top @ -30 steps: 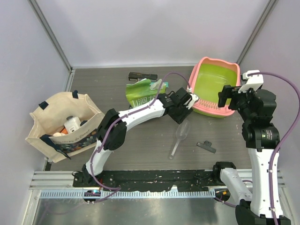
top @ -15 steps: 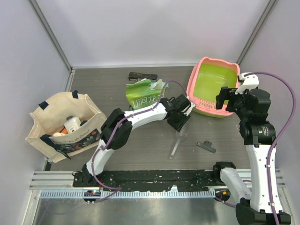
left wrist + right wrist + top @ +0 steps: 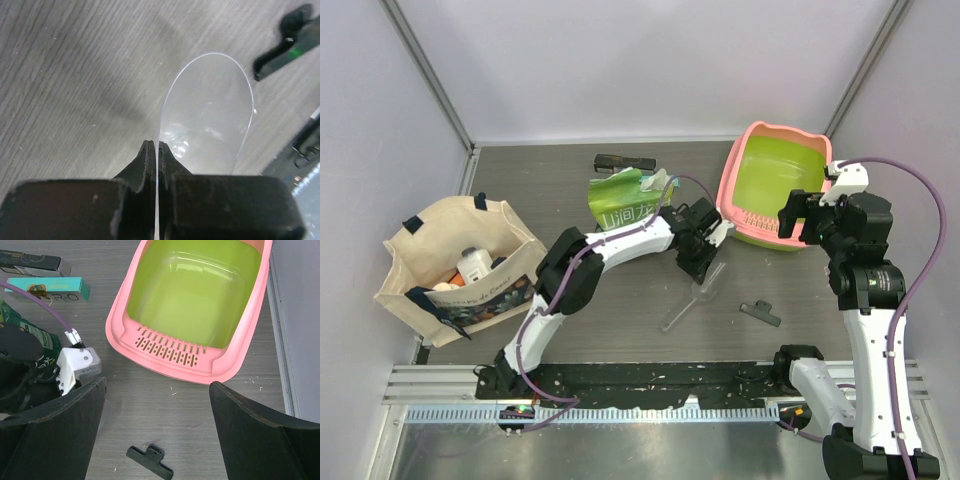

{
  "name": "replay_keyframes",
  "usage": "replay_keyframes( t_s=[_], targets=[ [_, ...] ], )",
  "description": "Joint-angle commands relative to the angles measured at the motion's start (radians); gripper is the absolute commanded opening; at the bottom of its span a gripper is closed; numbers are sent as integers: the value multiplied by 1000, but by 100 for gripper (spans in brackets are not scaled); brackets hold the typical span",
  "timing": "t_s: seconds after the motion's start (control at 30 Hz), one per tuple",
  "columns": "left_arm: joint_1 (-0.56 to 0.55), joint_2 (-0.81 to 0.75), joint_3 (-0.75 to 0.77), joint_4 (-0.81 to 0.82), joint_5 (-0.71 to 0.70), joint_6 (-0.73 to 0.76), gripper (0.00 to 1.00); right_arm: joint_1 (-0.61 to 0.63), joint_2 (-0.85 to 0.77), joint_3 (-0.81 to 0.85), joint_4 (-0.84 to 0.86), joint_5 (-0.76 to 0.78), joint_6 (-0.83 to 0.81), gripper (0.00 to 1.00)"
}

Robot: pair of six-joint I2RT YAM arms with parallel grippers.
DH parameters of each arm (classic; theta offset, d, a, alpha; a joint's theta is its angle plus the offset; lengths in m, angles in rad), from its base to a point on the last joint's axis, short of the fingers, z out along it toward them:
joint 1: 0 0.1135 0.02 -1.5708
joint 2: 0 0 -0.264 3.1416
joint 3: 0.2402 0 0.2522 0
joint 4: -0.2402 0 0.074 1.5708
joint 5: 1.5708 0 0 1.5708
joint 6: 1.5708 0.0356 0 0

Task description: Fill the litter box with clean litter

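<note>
The litter box (image 3: 775,180), pink-rimmed with a lime-green basin, stands at the back right with its basin bare (image 3: 190,295). No clean litter shows in any view. A clear plastic scoop (image 3: 686,303) lies mid-table. My left gripper (image 3: 703,262) is shut on the thin rim of its bowl (image 3: 210,115), the jaws (image 3: 153,145) pinched flat on the edge. My right gripper (image 3: 802,213) hangs open over the table just in front of the box's slotted near rim (image 3: 165,352), with nothing between its fingers (image 3: 157,386).
A green printed bag (image 3: 623,203) lies left of the litter box, behind my left arm. A black clip (image 3: 760,313) rests near the right arm (image 3: 149,461). A beige tote bag (image 3: 455,265) stands far left. Small boxes (image 3: 613,162) lie at the back.
My left gripper pulled back from the litter box's corner down onto the scoop and shut on its rim. The scoop's handle swung left. The right gripper barely shifted.
</note>
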Motion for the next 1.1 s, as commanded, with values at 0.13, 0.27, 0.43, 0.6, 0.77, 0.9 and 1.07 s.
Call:
replay_keyframes(
  t_s=[0.13, 0.27, 0.43, 0.6, 0.77, 0.9, 1.07],
  targets=[
    [138, -290, 77, 213, 244, -196, 0, -2, -44, 37, 10, -84, -8, 93],
    [215, -361, 112, 374, 183, -349, 0, -2, -47, -2, 69, -269, 52, 93],
    [255, -361, 231, 354, 56, -398, 0, 0, 21, -40, 213, -460, 116, 93],
    [261, -392, 220, 363, 13, -406, 0, 18, 179, 27, 289, -579, 145, 93],
    [271, -410, 208, 360, 0, -408, 0, 145, 238, 58, 381, -676, 147, 93],
    [284, -413, 208, 362, -9, -401, 0, 251, 255, 47, 405, -669, 152, 93],
    [307, -413, 205, 362, 2, -412, 0, 294, 261, 21, 424, -618, 159, 92]
  ],
)
